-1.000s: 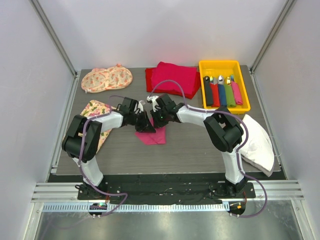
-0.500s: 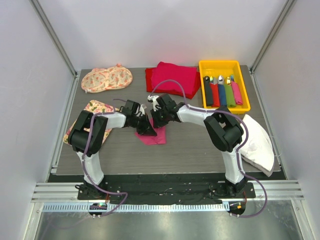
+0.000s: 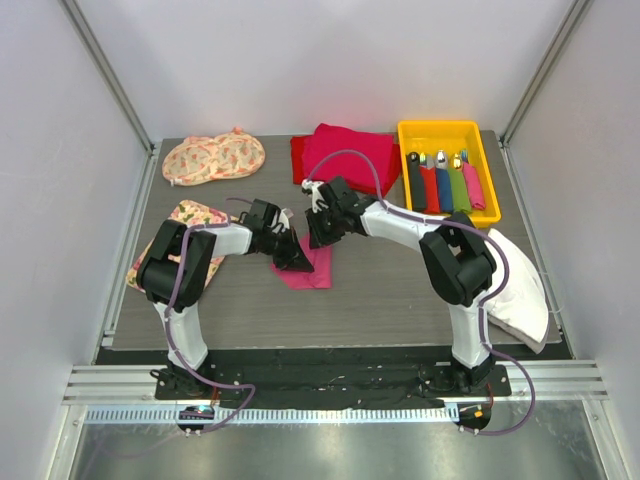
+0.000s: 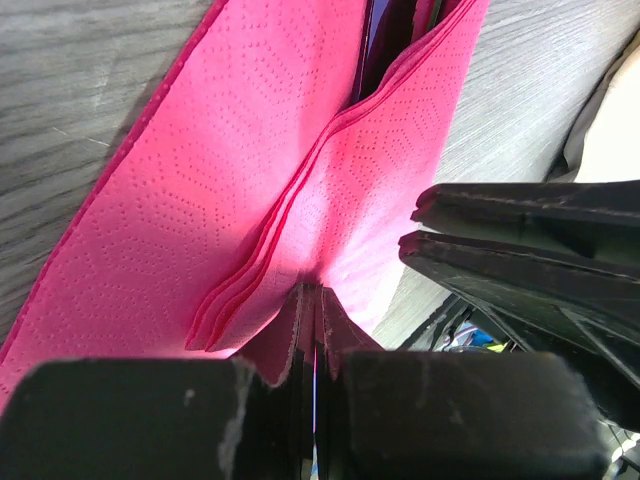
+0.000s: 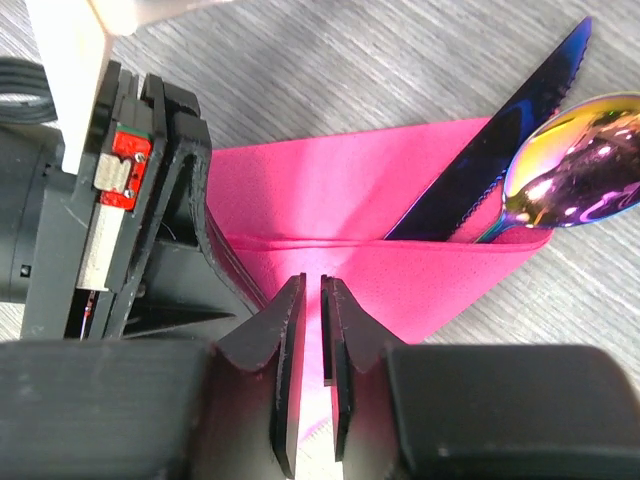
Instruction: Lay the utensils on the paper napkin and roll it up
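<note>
Grey desk (image 3: 400,300), napkin (image 3: 312,272) mid-desk with the utensils (image 5: 480,165) tucked in its fold. My left gripper (image 4: 315,295) is clamped on the folded edge so it can't spring loose. Right gripper (image 5: 312,290) is just cracked apart, gripping nothing.

We find bare table (image 3: 350,310) in front of the paper napkin (image 3: 312,272), toward the arm bases. The left gripper (image 3: 293,255) and right gripper (image 3: 318,230) crowd together over the napkin's middle and far part. The red cloth pile (image 3: 345,158) lies close behind. A floral mat (image 3: 185,220) bounds the left and a white cushion (image 3: 515,285) the right.
</note>
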